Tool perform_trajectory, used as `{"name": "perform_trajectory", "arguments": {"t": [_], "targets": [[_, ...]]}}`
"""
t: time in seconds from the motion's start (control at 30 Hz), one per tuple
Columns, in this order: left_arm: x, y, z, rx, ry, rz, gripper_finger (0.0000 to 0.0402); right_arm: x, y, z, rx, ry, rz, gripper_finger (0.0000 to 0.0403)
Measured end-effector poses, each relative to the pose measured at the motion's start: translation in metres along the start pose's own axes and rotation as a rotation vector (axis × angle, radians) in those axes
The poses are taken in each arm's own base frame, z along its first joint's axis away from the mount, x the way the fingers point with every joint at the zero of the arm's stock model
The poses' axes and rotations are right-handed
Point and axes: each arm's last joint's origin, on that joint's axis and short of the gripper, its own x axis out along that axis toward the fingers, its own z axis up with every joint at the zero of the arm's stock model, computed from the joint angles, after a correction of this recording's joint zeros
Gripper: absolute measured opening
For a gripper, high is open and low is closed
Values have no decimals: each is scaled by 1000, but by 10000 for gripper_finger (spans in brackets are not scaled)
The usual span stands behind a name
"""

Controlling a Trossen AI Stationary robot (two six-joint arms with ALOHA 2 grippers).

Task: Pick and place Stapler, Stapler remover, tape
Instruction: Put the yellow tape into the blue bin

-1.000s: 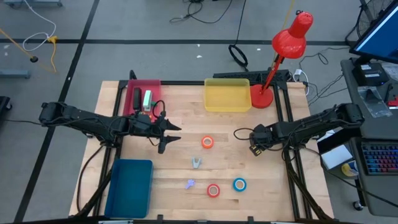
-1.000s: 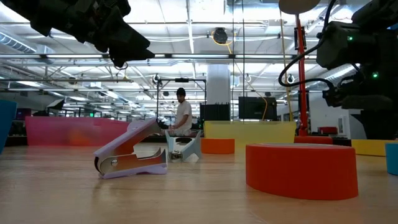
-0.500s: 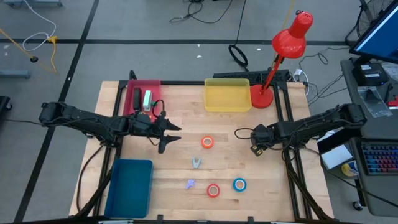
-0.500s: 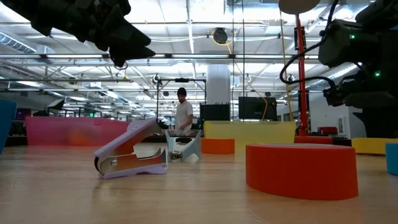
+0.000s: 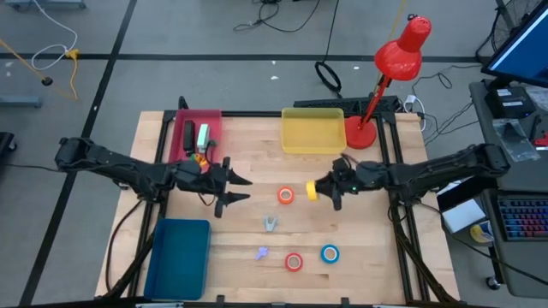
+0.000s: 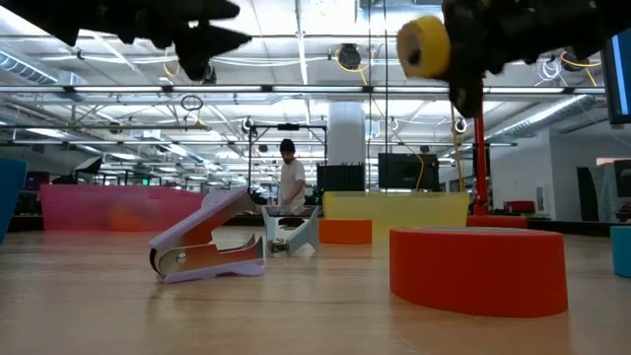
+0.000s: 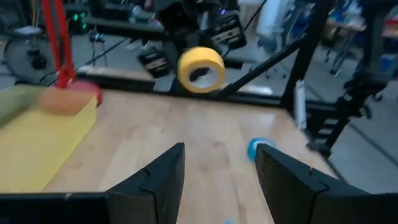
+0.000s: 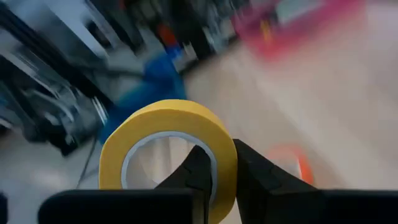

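Observation:
My right gripper [image 5: 318, 190] is over the table's middle, shut on a yellow tape roll [image 5: 312, 191], which also shows in the low view [image 6: 424, 45]. My left gripper [image 5: 247, 189] hovers open to its left, facing it, with nothing between its fingers. On the wood lie an orange-red roll [image 5: 285, 195], a red roll [image 5: 294, 262] and a blue roll [image 5: 330, 253], all flat. A grey staple remover [image 5: 271, 224] and a purple one [image 5: 262, 252] lie between them. A black stapler [image 5: 188, 135] lies in the pink tray [image 5: 211, 115]. My right gripper pinches the yellow roll's wall [image 8: 221, 163], one finger [image 8: 194, 168] inside the ring's hole and the other [image 8: 252, 171] outside. The fingers come about level from the table's right side. The roll stands on edge in the hold, lifted clear of the table.
A yellow tray [image 5: 312, 141] stands at the far middle and a red desk lamp [image 5: 390, 68] beside it at the far right. A blue tray [image 5: 178, 257] sits at the near left. A person stands far off in the room beyond the table [image 6: 289, 182].
My right gripper has risen from the table at the right, swung from pointing down to about level, and gone toward the table's middle, lifting the yellow roll clear. My left gripper has tipped up a little and stayed open.

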Motion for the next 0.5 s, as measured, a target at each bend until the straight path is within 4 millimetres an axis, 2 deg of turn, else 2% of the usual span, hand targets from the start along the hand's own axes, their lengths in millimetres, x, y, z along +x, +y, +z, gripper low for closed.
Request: {"name": "perform_trajectory", "arguments": {"t": [0.1, 0.23, 0.5], "targets": [[1, -5, 5, -2, -65, -27, 195, 7, 5, 7, -103, -125, 28, 34], [8, -10, 6, -1, -126, -45, 196, 24, 4, 6, -210, -214, 18, 34], [38, -10, -10, 38, -127, -39, 195, 52, 1, 0, -302, -369, 53, 34]]}}
